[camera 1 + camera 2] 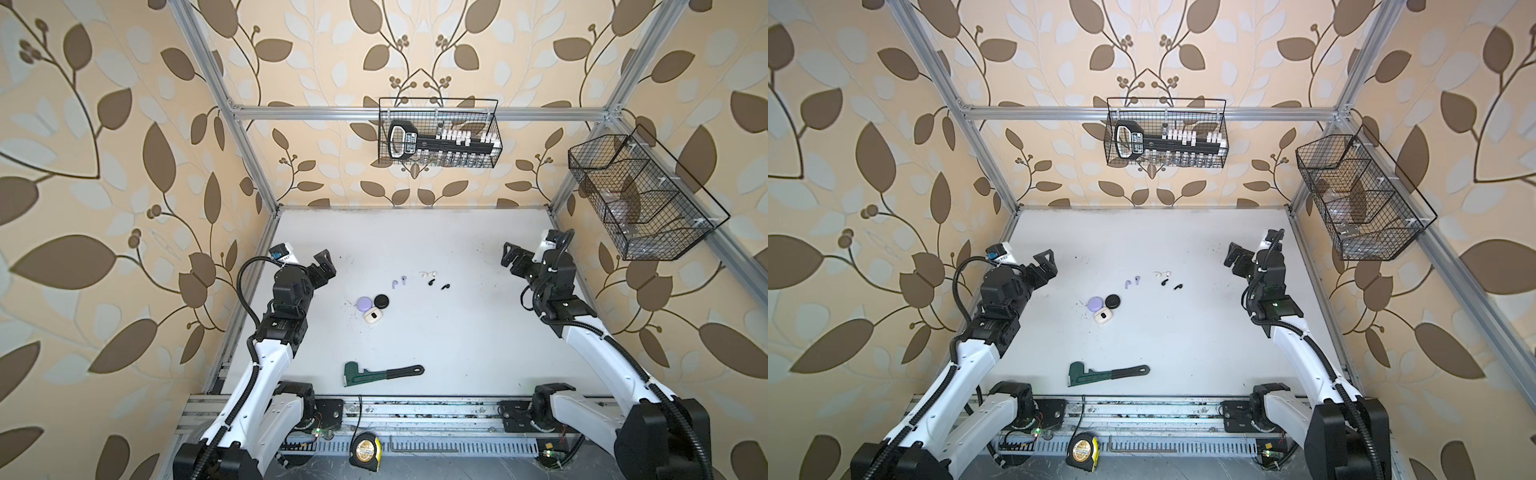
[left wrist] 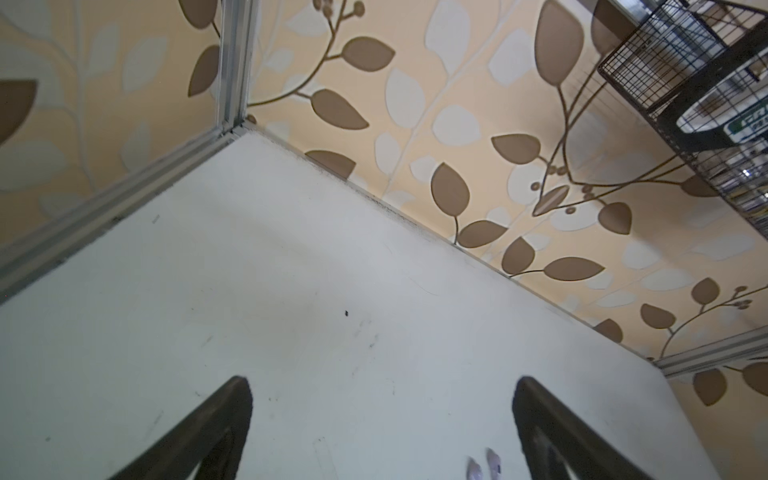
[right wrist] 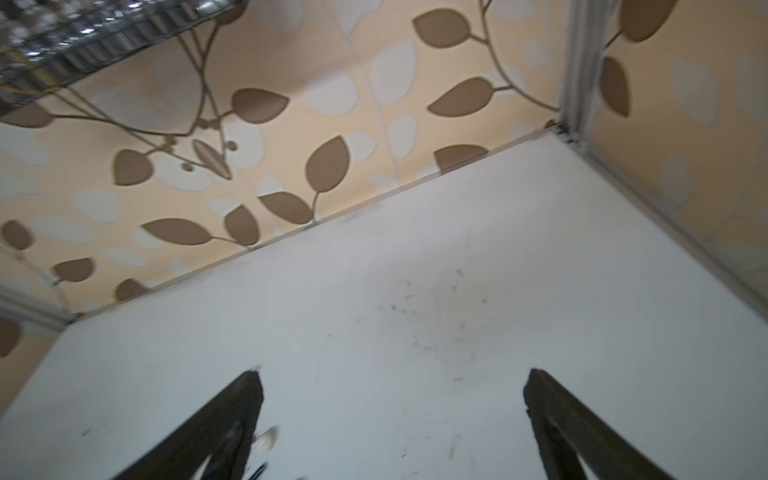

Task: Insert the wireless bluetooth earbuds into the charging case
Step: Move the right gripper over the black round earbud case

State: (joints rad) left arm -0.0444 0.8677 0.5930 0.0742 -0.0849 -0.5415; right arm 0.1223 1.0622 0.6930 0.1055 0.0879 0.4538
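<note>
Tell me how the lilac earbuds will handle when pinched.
Probably very light: each lilac earbud is far smaller than the lilac case. Its rounded, smooth-looking plastic may slip from a pinch or skid across the table if nudged. With a bud head and thin stem, it may twist when gripped.

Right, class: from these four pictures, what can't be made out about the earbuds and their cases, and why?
Both top views: lilac earbuds, white earbuds and black earbuds too small to tell how each lies.
Same views: lilac case, black case and white case too small to show whether lids are open.
Left wrist view: lilac earbuds cut off by the picture's edge.
Right wrist view: blurred; one pale thing unidentifiable.
</note>
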